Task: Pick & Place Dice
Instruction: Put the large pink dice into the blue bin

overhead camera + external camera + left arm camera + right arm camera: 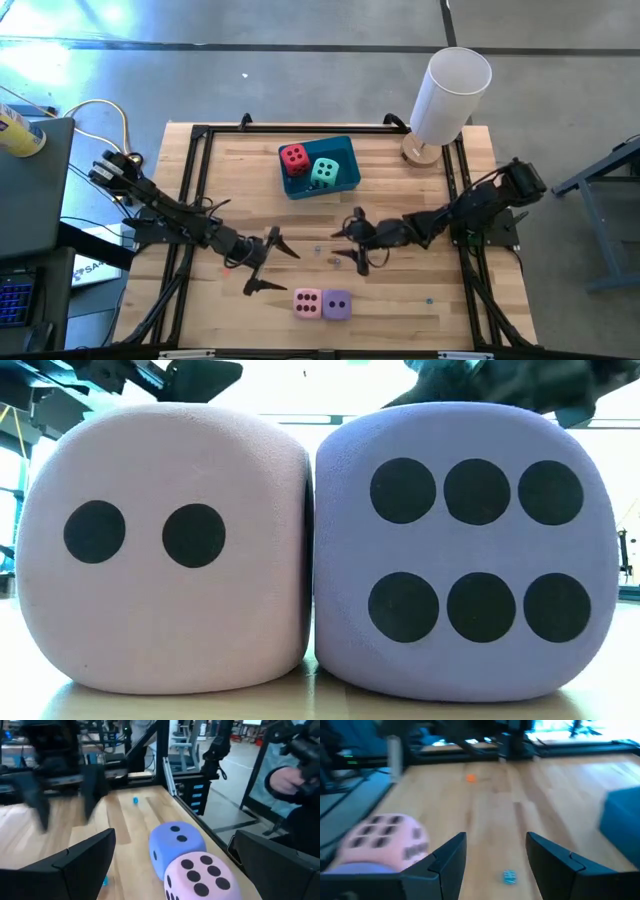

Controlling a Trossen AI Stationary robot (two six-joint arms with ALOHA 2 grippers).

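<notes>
On the wooden table (400,300), both grippers' fingers spread empty near the unlabelled pink die (307,302) and purple die (337,305).

Both arms reach inward well above the desk; the left tool (262,262) and right tool (353,243) gape empty.

Pink die (308,301), purple die (337,304), black pips; red die (294,157), teal die (324,172), blue bin (345,160).

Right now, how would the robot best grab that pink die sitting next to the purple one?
Probably from above, fingers closing on the pink die's two free opposite faces, near and far. The purple die touches one side, so no finger fits there. The open left gripper is closest.
</notes>
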